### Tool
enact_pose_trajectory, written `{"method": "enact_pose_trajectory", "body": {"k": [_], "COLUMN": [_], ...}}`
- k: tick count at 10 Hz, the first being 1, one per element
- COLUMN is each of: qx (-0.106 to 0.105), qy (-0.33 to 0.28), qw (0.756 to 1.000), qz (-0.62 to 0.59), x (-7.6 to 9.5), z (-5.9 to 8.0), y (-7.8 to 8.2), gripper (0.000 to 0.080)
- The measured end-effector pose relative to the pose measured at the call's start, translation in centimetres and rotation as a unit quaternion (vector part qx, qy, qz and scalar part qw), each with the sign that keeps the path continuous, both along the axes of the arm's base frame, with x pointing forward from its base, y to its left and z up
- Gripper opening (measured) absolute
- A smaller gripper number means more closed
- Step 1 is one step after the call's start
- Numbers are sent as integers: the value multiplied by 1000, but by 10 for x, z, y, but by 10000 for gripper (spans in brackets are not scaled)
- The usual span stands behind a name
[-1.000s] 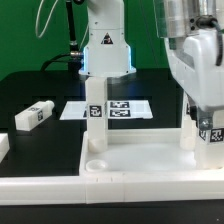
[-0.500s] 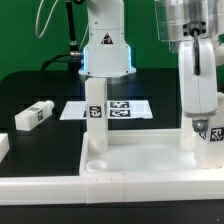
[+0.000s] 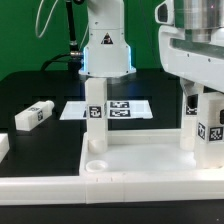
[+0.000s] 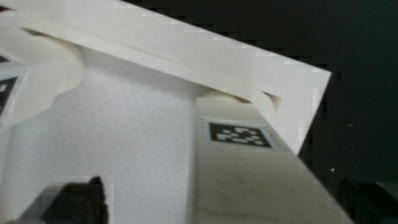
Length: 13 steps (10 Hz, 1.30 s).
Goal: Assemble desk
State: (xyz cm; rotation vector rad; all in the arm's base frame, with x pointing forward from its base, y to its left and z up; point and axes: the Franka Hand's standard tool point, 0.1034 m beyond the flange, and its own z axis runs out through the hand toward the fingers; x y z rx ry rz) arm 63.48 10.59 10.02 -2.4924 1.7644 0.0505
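The white rimmed tabletop (image 3: 150, 172) lies on the black table. Three white tagged legs stand in its corner sockets: one at the back left (image 3: 93, 105), one at the back right (image 3: 189, 125) and one at the front right (image 3: 211, 132). The front left socket (image 3: 95, 158) holds nothing. A fourth leg (image 3: 30, 116) lies loose on the table at the exterior view's left. My gripper (image 3: 194, 98) hangs open around the top of the front right leg and holds nothing. In the wrist view one dark finger (image 4: 80, 200) shows beside a tagged leg (image 4: 214, 170); the other finger shows at the lower right.
The marker board (image 3: 125, 108) lies behind the tabletop, in front of the arm's base (image 3: 105, 55). A white block (image 3: 3, 145) sits at the exterior view's left edge. A long white border bar (image 3: 60, 190) runs along the front.
My gripper has let go of the front right leg. The leg stays upright in its socket.
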Motion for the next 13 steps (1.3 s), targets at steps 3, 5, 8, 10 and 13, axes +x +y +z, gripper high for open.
{"method": "enact_pose_trajectory", "body": {"k": [3, 5, 8, 10, 13], "qx": [-7, -44, -57, -57, -54], "qy": [-10, -22, -47, -46, -39], "qw": [993, 952, 882, 885, 908], "qz": [118, 301, 466, 459, 413], "x": [0, -1, -7, -7, -10], "z": [0, 1, -8, -9, -12], "y": [-1, 10, 26, 23, 21], "gripper": [649, 649, 649, 649, 392]}}
